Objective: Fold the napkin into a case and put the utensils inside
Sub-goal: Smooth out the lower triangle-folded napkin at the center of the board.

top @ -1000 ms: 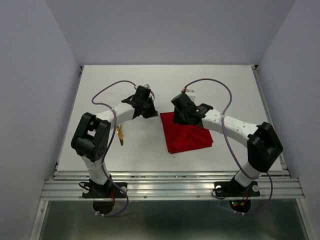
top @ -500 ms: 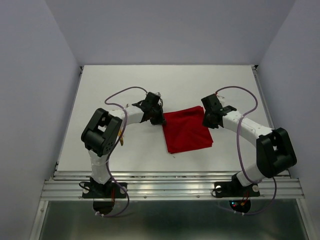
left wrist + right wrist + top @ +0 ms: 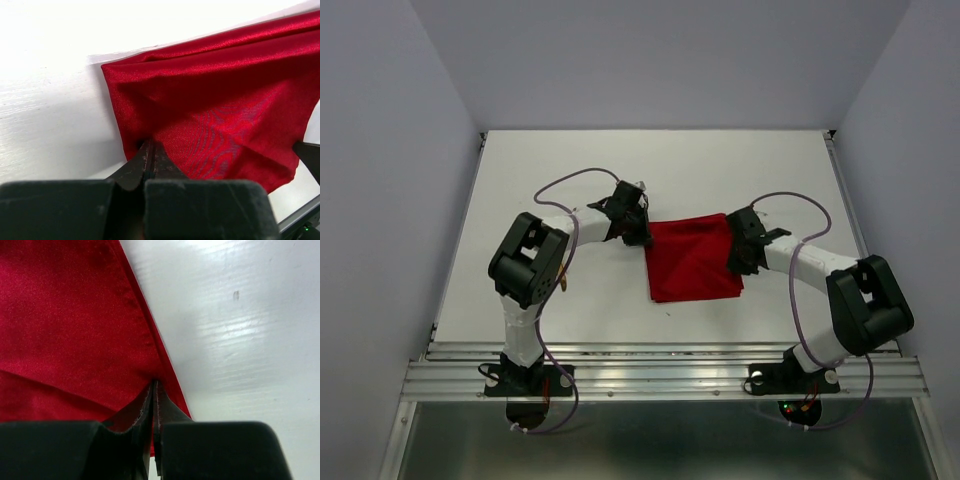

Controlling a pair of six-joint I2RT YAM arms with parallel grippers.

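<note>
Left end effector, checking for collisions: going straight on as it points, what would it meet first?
The red napkin: the left end effector is shut on its edge, and cloth fills the way ahead.

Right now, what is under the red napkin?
Only the white table shows around the napkin; nothing pokes out at its edges. The left gripper and right gripper pinch opposite edges. Anything beneath the cloth's middle is covered.
</note>
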